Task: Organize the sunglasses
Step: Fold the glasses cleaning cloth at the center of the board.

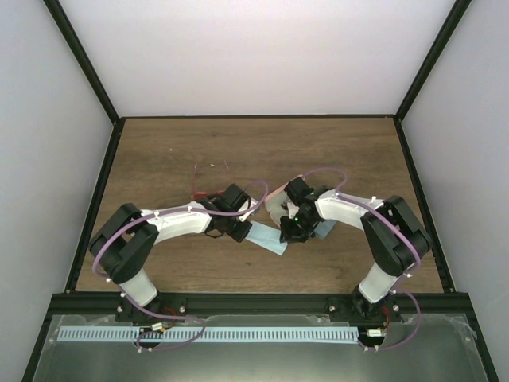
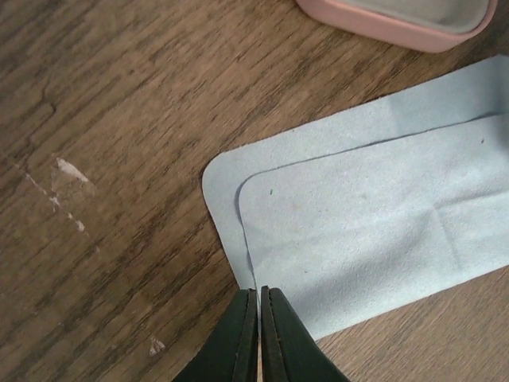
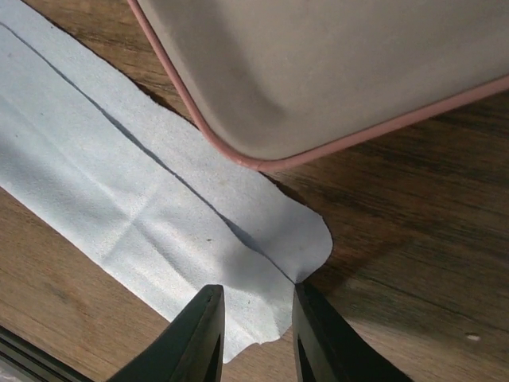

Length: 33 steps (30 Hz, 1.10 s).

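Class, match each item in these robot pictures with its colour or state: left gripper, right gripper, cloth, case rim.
Column one:
1. left gripper
2. right gripper
3. cloth
4. case rim

Column two:
A. pink
B. fingers apart
C. light blue
D. fingers pressed together

Pairs: 1-D; 2-B; 3-C; 4-A

Place: robot lab cell | evidenced by: wooden table boxed in by white panels, black frame
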Available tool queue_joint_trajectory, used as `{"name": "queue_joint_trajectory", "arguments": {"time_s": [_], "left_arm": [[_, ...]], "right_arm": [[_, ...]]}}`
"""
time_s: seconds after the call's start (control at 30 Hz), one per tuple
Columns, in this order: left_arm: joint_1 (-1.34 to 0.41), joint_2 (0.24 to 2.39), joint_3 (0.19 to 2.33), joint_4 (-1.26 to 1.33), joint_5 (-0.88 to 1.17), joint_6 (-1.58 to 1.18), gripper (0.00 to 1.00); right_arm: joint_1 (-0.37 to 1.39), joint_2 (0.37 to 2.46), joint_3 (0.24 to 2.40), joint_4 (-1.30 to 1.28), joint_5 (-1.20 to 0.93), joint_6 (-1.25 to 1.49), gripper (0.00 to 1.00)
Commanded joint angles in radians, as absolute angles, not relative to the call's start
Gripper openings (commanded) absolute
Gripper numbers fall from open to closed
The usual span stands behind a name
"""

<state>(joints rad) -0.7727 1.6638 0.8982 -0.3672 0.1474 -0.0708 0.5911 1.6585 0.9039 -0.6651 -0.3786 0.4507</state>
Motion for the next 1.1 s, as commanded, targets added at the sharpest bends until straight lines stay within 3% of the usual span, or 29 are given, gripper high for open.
{"name": "queue_joint_trajectory", "arguments": {"time_s": [0.0,0.13,0.2,0.47,0.57,0.7,1.07], "left_arm": [[-0.769,1.636,0.883,-0.357,0.161,-0.069,0.04],[-0.77,1.635,0.885,-0.357,0.16,-0.071,0.04],[-0.769,1.636,0.885,-0.357,0.158,-0.072,0.04],[-0.769,1.641,0.888,-0.354,0.156,-0.072,0.04],[-0.769,1.64,0.889,-0.353,0.156,-0.071,0.04],[-0.769,1.642,0.888,-0.353,0.156,-0.071,0.04],[-0.77,1.633,0.878,-0.357,0.155,-0.069,0.04]], "right_arm": [[0.601,1.675,0.919,-0.657,-0.371,0.456,0.22],[0.601,1.667,0.923,-0.665,-0.36,0.456,0.04],[0.602,1.659,0.934,-0.678,-0.353,0.455,0.01],[0.602,1.636,0.963,-0.723,-0.34,0.465,0.01],[0.601,1.629,0.953,-0.723,-0.354,0.471,0.12],[0.602,1.625,0.934,-0.715,-0.366,0.473,0.17],[0.601,1.647,0.888,-0.683,-0.379,0.473,0.17]]}}
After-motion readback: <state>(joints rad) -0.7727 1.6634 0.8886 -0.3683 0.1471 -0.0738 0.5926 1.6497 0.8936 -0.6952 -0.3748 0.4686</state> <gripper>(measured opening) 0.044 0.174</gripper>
